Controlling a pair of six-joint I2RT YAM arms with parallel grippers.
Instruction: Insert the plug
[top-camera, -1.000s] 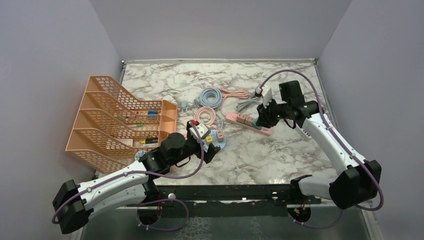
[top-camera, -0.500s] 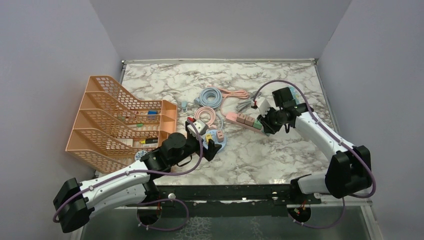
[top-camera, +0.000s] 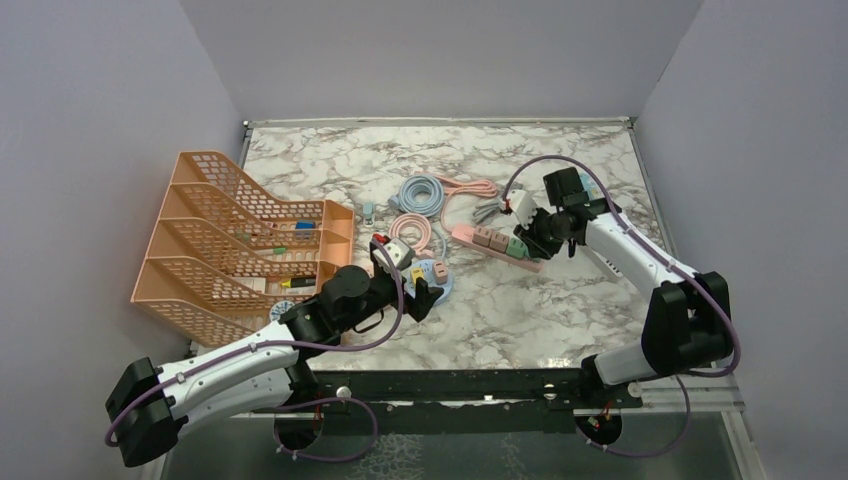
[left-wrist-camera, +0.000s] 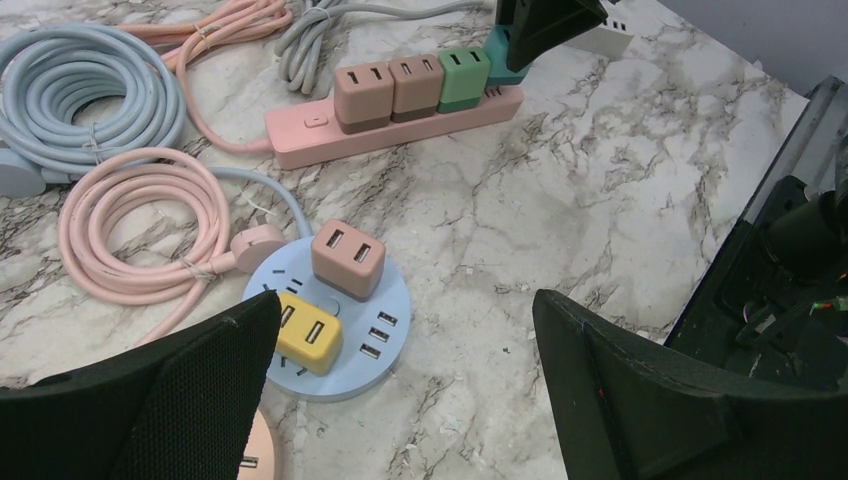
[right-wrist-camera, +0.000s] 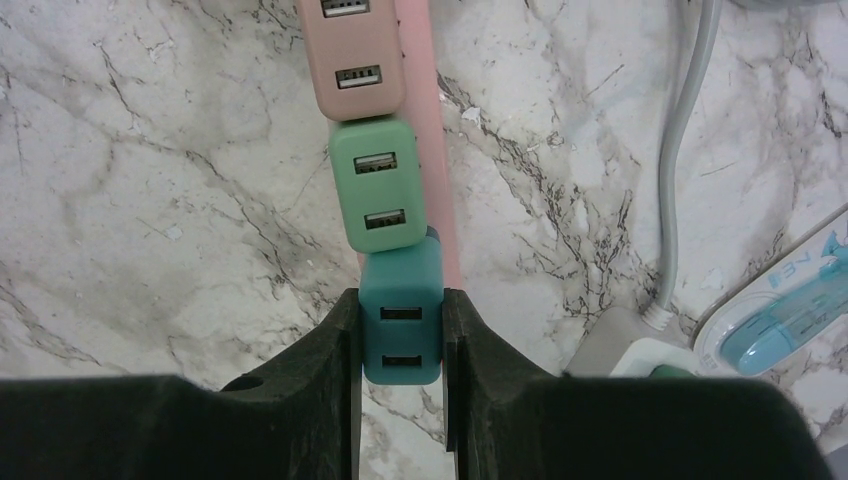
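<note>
My right gripper (right-wrist-camera: 400, 345) is shut on a teal USB plug (right-wrist-camera: 401, 300) and holds it at the end of the pink power strip (right-wrist-camera: 440, 130), right after a green plug (right-wrist-camera: 374, 187) and a pink plug (right-wrist-camera: 350, 55). From above, the right gripper (top-camera: 531, 238) sits over the strip's right end (top-camera: 530, 262). In the left wrist view the strip (left-wrist-camera: 300, 140) carries two pink plugs, the green plug (left-wrist-camera: 464, 78) and the teal plug (left-wrist-camera: 496, 68). My left gripper (left-wrist-camera: 400, 400) is open and empty, above a round blue hub (left-wrist-camera: 385, 325).
The blue hub holds a pink plug (left-wrist-camera: 347, 258) and a yellow plug (left-wrist-camera: 310, 330). Coiled pink (top-camera: 410, 230) and blue (top-camera: 423, 192) cables lie behind it. An orange file rack (top-camera: 235, 235) stands at left. A white power strip (right-wrist-camera: 780, 300) with grey cord lies right of the pink strip.
My right gripper has moved down with the teal plug onto the end of the pink strip. The left arm has barely moved.
</note>
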